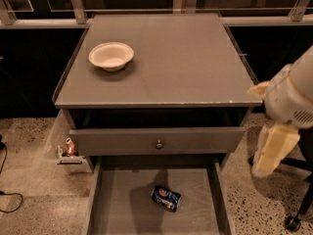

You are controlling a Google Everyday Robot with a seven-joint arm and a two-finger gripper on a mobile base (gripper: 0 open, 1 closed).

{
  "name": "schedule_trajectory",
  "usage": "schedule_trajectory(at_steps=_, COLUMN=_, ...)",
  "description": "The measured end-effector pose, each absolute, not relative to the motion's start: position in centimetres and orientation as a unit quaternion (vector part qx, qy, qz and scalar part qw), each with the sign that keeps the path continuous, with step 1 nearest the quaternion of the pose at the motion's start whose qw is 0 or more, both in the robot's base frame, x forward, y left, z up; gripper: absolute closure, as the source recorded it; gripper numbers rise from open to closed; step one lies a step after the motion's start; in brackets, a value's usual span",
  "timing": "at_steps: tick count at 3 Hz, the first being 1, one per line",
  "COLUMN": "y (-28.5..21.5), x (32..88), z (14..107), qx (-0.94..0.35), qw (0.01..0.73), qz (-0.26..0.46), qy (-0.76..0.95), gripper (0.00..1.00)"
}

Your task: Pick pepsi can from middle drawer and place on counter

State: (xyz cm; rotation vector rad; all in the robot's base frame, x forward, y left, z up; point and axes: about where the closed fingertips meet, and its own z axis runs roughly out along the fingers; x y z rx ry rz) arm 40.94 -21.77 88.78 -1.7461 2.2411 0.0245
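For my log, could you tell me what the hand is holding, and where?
Nothing: the hand hangs beside the counter; the pepsi can lies in the middle drawer.

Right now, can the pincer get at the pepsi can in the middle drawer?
Probably yes. The pepsi can lies on its side in the pulled-out middle drawer, nothing over it. The pincer hangs off to the right, outside the drawer wall, so it must come over that.

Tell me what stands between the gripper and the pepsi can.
Nothing visible covers the pepsi can, lying alone on the middle drawer floor. The gripper hangs beside the cabinet at the view's right, outside the drawer; only the drawer's low side wall lies between them.
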Motion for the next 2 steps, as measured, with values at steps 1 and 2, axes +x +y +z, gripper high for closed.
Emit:
schedule_trajectory(at_steps=1, y=-21.6, x=38.3, z=83.0, qx=-0.615, qw=0.152, qz=0.036, qy=0.773, gripper=0.00)
schedule_trajectory(at_steps=2, y=-20.9, x=36.7, z=76.9, qx=-0.629, qw=0.155, qz=0.055, qy=0.760, gripper=0.00)
